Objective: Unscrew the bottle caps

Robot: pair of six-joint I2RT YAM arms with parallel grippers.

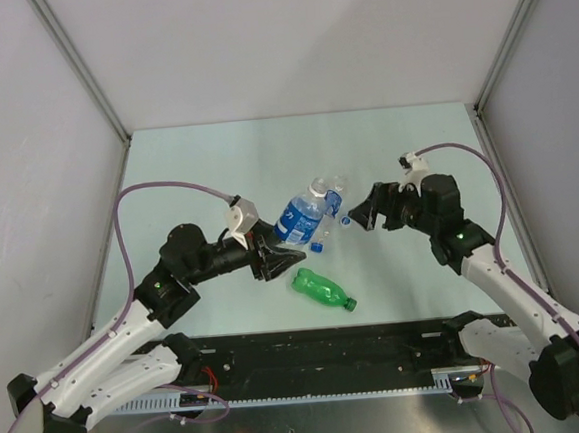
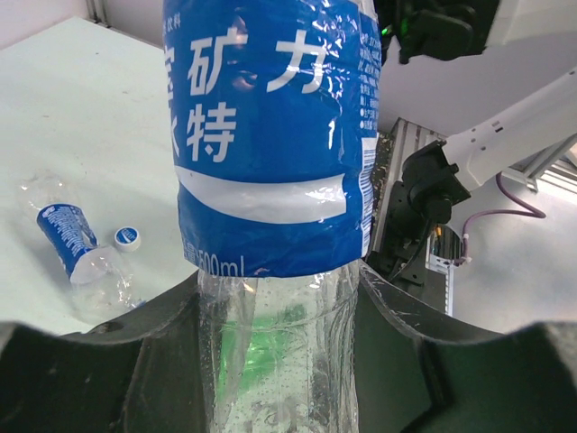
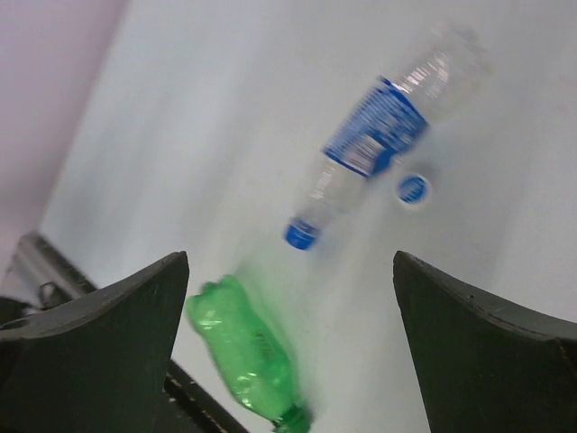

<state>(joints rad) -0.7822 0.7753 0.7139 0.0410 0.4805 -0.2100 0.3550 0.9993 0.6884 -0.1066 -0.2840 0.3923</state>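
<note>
Held bottle (image 2: 270,135): in left gripper (image 2: 279,336), mid-scene.
Loose cap (image 2: 127,237): on table (image 1: 216,172), beside lying bottle (image 2: 77,250).
Third bottle (image 1: 320,287): nearest the bases.

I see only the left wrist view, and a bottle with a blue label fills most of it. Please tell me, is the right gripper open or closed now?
Observer: The right gripper is wide open, and it holds nothing.
Operator: Thank you. The other bottle, lying on the table beside a loose cap: does it have its own cap on?
Observer: Yes, the lying bottle has a blue cap on its neck.
Operator: And the green thing behind my bottle?
Observer: It is a green bottle lying on its side, and its green cap looks still on.
</note>
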